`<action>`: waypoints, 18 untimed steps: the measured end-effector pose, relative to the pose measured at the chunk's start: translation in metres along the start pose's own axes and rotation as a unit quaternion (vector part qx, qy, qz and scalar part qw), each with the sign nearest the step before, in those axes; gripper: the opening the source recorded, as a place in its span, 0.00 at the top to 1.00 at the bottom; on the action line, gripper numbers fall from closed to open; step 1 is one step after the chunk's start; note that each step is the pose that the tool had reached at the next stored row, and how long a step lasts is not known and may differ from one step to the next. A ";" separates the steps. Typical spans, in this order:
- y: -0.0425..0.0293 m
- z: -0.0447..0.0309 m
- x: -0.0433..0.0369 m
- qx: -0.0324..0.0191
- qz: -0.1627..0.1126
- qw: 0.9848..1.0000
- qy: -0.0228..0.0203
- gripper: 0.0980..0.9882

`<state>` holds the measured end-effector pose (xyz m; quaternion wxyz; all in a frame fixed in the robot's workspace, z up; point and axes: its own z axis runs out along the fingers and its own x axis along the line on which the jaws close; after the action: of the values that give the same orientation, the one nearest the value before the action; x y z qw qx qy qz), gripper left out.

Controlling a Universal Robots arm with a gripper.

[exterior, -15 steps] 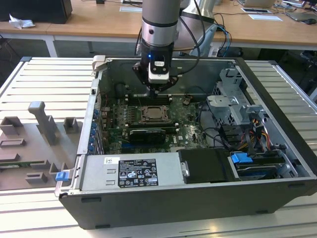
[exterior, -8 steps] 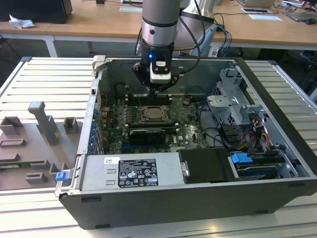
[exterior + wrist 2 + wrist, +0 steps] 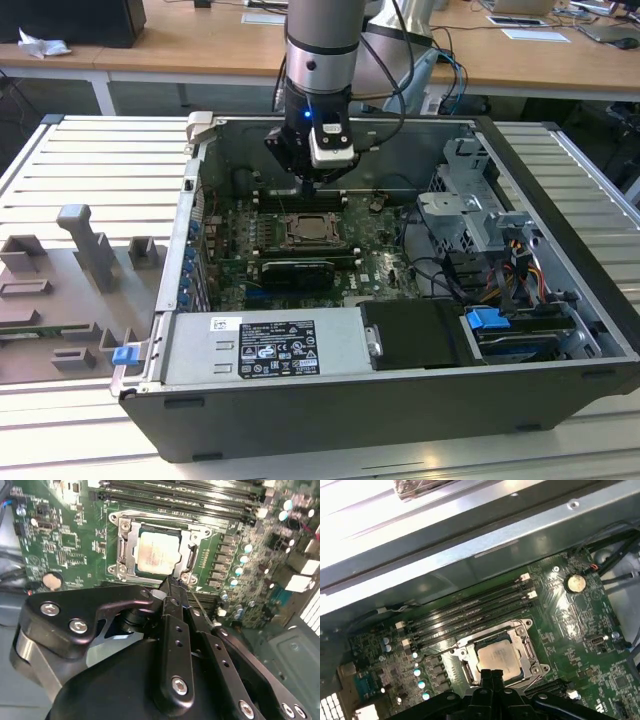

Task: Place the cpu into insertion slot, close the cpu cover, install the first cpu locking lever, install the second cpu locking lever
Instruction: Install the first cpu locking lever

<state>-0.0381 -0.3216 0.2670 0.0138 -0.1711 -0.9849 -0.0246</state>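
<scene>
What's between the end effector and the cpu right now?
Only open air separates the end effector from the cpu, seen in the exterior view.

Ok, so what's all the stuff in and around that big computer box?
computer case: one, dark grey, open, on the slatted table
motherboard: one, green, inside the case
cpu: one, silver-grey, in the insertion slot
cpu cover: one, silver, flat around the cpu
memory slots: several, black, beside the insertion slot
coin battery: one, shiny, on the motherboard
power supply: one, grey, inside the case
plastic fixtures: several, grey, on the table at the exterior view's left
arm: one, silver and black, above the case
gripper: one, black, shut, tip above the insertion slot's edge
</scene>
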 end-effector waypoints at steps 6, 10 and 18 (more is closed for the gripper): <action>0.0000 0.0002 0.0000 0.003 -0.070 0.998 0.003 0.99; 0.0000 0.0002 0.0000 0.004 -0.105 0.994 0.005 0.99; 0.0000 0.0002 0.0000 0.004 -0.124 0.992 0.005 0.99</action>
<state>-0.0381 -0.3216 0.2668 0.0167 -0.0473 -0.9985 -0.0227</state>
